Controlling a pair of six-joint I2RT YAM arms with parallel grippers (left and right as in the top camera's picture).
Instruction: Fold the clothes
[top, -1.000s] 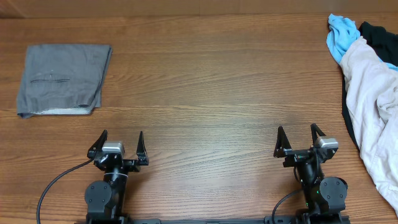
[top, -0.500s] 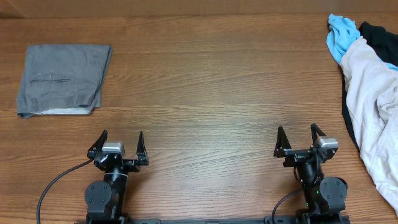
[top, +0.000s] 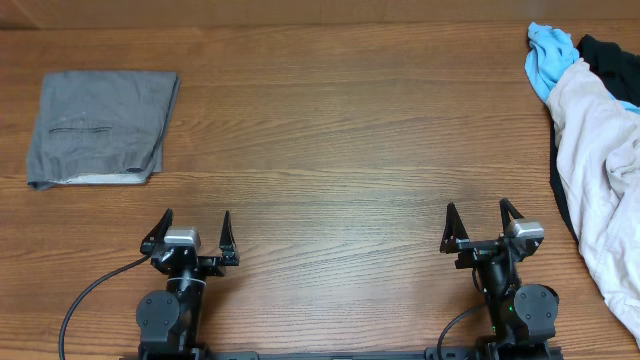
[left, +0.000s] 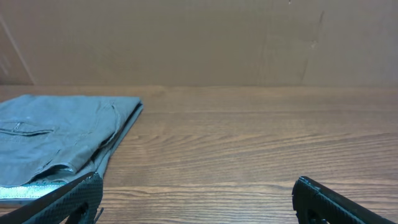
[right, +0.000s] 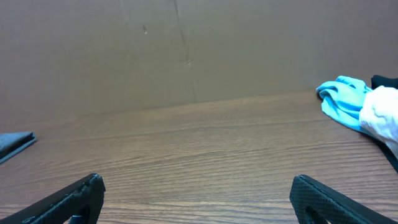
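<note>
Gray shorts (top: 100, 125) lie folded at 10 o'clock on the worktop (top: 340, 150), pale lining edge exposed. Left pincer (top: 195, 218) at 7 o'clock and right pincer (top: 478, 210) at 5 o'clock stand wide and empty. Risk: any handling could slide the layers apart, and the whitish-pink garment (top: 600, 170) at 3 o'clock invites a mistaken grasp.

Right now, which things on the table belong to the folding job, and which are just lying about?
Belongs to the job:
- gray shorts, lying folded at the far left
- left gripper and right gripper, both open and empty

Just lying about, heaped at the right edge:
- whitish-pink garment
- light-blue cloth
- black garment
</note>
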